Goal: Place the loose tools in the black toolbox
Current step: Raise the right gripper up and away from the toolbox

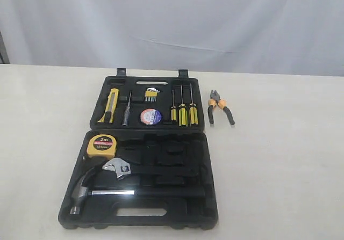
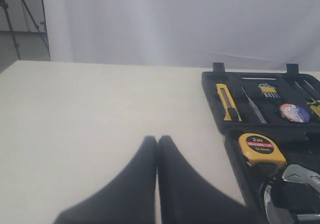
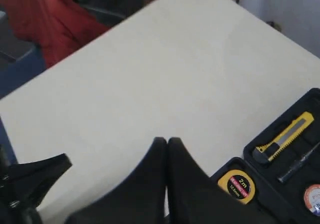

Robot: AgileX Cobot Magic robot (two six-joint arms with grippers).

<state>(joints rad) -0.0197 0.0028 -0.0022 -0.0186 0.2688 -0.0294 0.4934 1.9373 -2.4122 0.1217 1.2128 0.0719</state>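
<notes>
Nearest the lens in the exterior view you see the black toolbox (image 1: 177, 167) lying unfolded on the bench (image 1: 279, 159), its slot-handle edge toward the camera. In that near half a steel hammer (image 1: 86, 189) lies along the front. An adjustable wrench (image 1: 118, 167) sits just behind it, and the yellow "2m" tape measure (image 1: 101, 145) fills the far left corner of that half. In the far half, from left to right, you find the yellow-and-black utility knife (image 1: 110, 106), a thin dark probe-like tool (image 1: 127, 108), the tape roll (image 1: 151, 116) with a set of hex keys (image 1: 151, 95) behind it, and three yellow-and-black screwdrivers (image 1: 183, 111). The orange-and-black pliers (image 1: 217, 103) are the one loose tool outside the case. They lie flat on the bench just beside the right edge of the far half, apart from it, handles spread toward the camera. Only a small, blurred bit of an arm shows in the exterior view, at the top left edge. In its wrist view your left pincer (image 2: 157, 140) has its fingers pressed together with nothing between them, over bare bench beside the case. Your right pincer (image 3: 167, 141) is likewise closed tight and empty, above the bench near the corner that holds the tape measure.
</notes>
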